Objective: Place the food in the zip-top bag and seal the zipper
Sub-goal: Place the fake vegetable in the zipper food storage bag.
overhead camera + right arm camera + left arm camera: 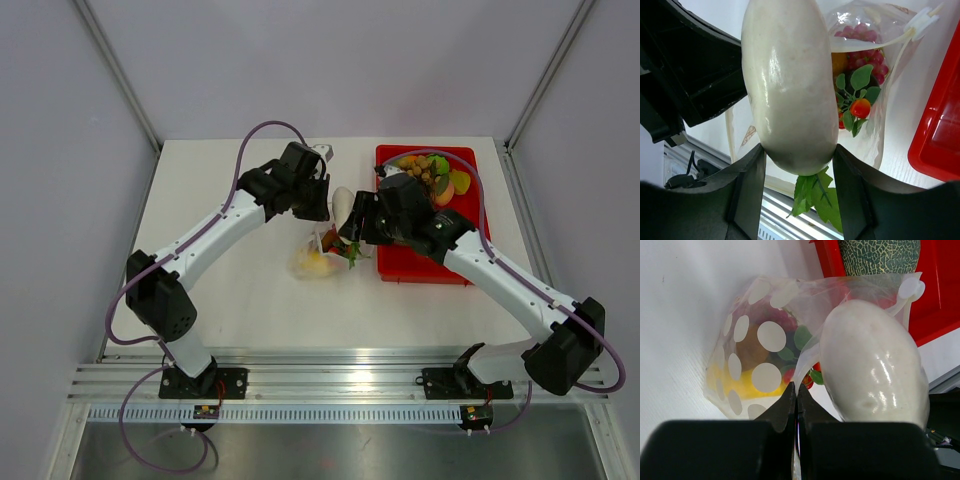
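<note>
Here, the left pincer (797, 396) is clenched on the rim of the zip-top bag (740, 370), while the right pincer (797, 152) grasps a white radish (787, 80) at its mouth.

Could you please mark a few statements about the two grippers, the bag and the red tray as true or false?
1. The right gripper holds the white radish between its fingers. True.
2. The left gripper is open, clear of the zip-top bag. False: it is shut, pinching the bag's edge.
3. Purple grapes are inside the bag. True.
4. The red tray is empty. False: food lies at its far end.
</note>
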### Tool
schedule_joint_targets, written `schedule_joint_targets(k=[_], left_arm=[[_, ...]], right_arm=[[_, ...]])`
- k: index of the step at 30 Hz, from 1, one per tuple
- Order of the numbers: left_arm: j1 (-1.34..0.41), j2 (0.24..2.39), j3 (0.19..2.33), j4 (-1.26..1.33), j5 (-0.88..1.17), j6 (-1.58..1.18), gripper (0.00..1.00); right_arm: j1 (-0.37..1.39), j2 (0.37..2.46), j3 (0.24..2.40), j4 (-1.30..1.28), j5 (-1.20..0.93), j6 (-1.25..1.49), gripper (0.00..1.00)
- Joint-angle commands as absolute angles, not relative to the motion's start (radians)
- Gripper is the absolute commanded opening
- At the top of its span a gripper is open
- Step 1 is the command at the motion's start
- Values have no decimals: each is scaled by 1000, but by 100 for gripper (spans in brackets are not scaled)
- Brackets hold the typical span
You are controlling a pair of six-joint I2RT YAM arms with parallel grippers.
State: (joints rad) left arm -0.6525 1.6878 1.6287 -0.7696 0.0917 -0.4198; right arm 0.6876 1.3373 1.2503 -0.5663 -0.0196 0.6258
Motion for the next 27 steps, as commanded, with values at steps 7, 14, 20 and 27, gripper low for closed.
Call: schedule_joint_targets(k=[7, 14, 20, 27], left_arm=[[-647, 1678, 1651, -749, 101, -431, 0], [-647, 1698, 1657, -750, 110, -436, 0], [-647, 1687, 1651, -736, 133, -449, 0], [-647, 1681, 1641, -741, 143, -448, 0]], right_arm=[[698, 1305, 1229, -623, -43, 598, 50], [709, 1247, 1212, -643, -46, 603, 50], [713, 1282, 1253, -686, -71, 577, 50], [758, 1281, 1275, -699, -77, 565, 50]])
